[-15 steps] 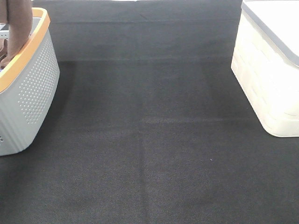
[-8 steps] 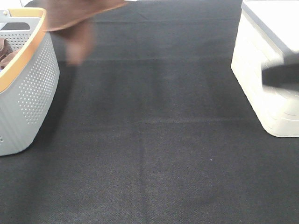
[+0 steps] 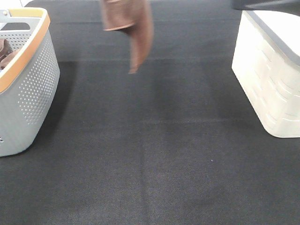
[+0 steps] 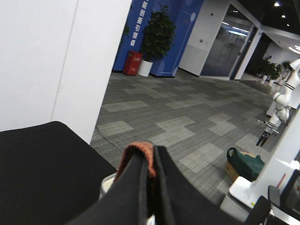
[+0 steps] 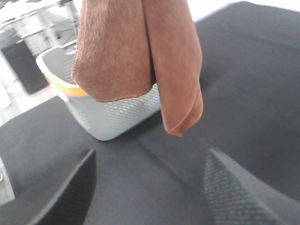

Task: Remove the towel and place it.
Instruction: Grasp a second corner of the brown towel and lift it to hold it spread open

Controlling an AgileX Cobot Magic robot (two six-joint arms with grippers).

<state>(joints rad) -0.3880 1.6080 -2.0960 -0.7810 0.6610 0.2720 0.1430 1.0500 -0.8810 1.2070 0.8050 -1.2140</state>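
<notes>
The reddish-brown towel hangs folded from the top edge of the high view, over the far middle-left of the black mat, its lower tip free in the air. My left gripper is shut on the towel's top edge; the gripper itself is above the high view's frame. In the right wrist view the towel hangs in front of my right gripper, which is open and empty, fingers wide apart and short of the cloth. A dark part of the right arm shows at the top right.
A grey perforated basket with an orange rim stands at the left edge, with more brown cloth inside; it also shows in the right wrist view. A white lidded bin stands at the right. Black mat covers the table.
The towel has come up out of the basket and swung right over the mat. The right arm entered from the right and has risen to the top right corner.
</notes>
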